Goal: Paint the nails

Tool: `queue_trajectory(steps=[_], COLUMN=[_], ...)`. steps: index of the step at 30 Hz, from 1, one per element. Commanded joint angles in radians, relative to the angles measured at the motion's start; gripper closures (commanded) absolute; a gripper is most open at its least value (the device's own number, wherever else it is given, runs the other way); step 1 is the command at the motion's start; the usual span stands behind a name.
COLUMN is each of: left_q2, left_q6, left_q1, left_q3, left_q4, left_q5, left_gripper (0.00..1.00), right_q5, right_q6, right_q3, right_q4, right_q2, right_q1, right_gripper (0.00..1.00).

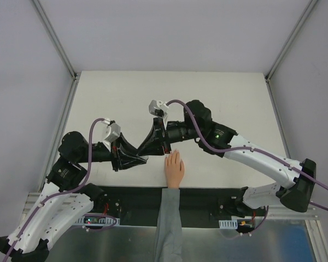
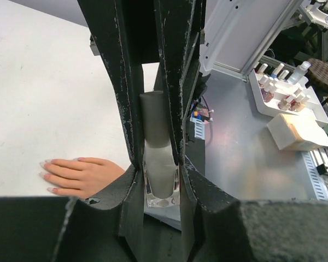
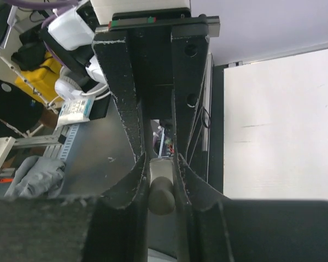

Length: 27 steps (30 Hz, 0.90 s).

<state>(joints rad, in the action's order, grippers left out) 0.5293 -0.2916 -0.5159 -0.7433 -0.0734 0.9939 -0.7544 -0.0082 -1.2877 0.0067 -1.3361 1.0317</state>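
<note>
Walls: were pale grey, alu. posts at corners.
Table: was white, evenly lit.
Bench: grey metal, held white tray + box.

Count: 2 arms, 1 hand, at least 3 nails showing, 1 polish bottle in the grippers. Grey bench: 1 tray, roughly eight small bottles on it, 1 white box.

Setting: we worked in a robotics lab | Signs: we saw aluminium frame posts, metal bench, exposed control boards.
</note>
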Motion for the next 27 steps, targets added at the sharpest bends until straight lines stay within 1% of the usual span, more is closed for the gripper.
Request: queue_trajectory(steps=[1,2,3,4,5,6,7,8,9,10,13,15,17,22,25,26,27], left_q2=[-0.047,-0.055,-0.063,-0.078,-0.087,-0.095,-0.109,-0.117,-0.123,-0.135,-0.153,-0.167,-0.178,-0.206,-0.218,-0.219,-0.221], left_q6=[0.063,0.075,0.101,0.112,0.123,0.137,0.143,0.149,0.15,0.154,0.151,0.152,0.163,0.16,0.149,0.143,0.138], left_q1=[-0.016,-0.016,-0.016,-0.016,-0.016,-0.016,-0.016,-0.016,-0.016,-0.016,-0.016,-0.016,-0.016,-0.016,-0.016,-0.016,-0.016], left_q3=[0.004,0.007,0.016,0.021,0.024,0.036,0.042,0.047,0.058,0.062,0.076,0.085,0.093,0.101,0.102,0.107,0.107], left_q4=[0.07,0.07,0.07,0.063,0.057,0.054,0.052,0.052,0.052,0.052,0.057,0.057,0.057,0.061,0.07,0.07,0.07], left_q5=[0.013,-0.018,-0.055,-0.098,-0.165,-0.21,-0.243,-0.315,-0.345,-0.365,-0.431,-0.468,-0.48,-0.502,-0.497,-0.494,-0.486], left_gripper=[1.0,1.0,1.0,1.0,1.0,1.0,1.0,1.0,1.0,1.0,1.0,1.0,1.0,1.0,1.0,1.0,1.0], right_q5=[0.009,0.05,0.178,0.228,0.275,0.39,0.424,0.456,0.524,0.546,0.645,0.687,0.728,0.748,0.748,0.782,0.782], right_q6=[0.14,0.155,0.175,0.188,0.201,0.208,0.202,0.189,0.185,0.179,0.169,0.166,0.169,0.185,0.2,0.205,0.208], right_q3=[0.059,0.048,0.039,0.027,0.007,-0.024,-0.035,-0.048,-0.07,-0.085,-0.157,-0.186,-0.203,-0.278,-0.294,-0.292,-0.294], right_q4=[0.205,0.187,0.155,0.123,0.039,-0.002,-0.029,-0.081,-0.099,-0.115,-0.238,-0.251,-0.251,-0.28,-0.28,-0.278,-0.277], right_q2=[0.051,0.054,0.055,0.055,0.057,0.058,0.061,0.064,0.064,0.063,0.031,0.005,-0.026,-0.1,-0.129,-0.132,-0.135], right_q1=[-0.007,-0.009,-0.007,-0.007,-0.002,0.005,0.013,0.036,0.047,0.066,0.103,0.131,0.149,0.177,0.182,0.182,0.182], right_gripper=[1.0,0.91,0.79,0.67,0.52,0.45,0.42,0.36,0.33,0.33,0.32,0.33,0.38,0.53,0.57,0.58,0.66])
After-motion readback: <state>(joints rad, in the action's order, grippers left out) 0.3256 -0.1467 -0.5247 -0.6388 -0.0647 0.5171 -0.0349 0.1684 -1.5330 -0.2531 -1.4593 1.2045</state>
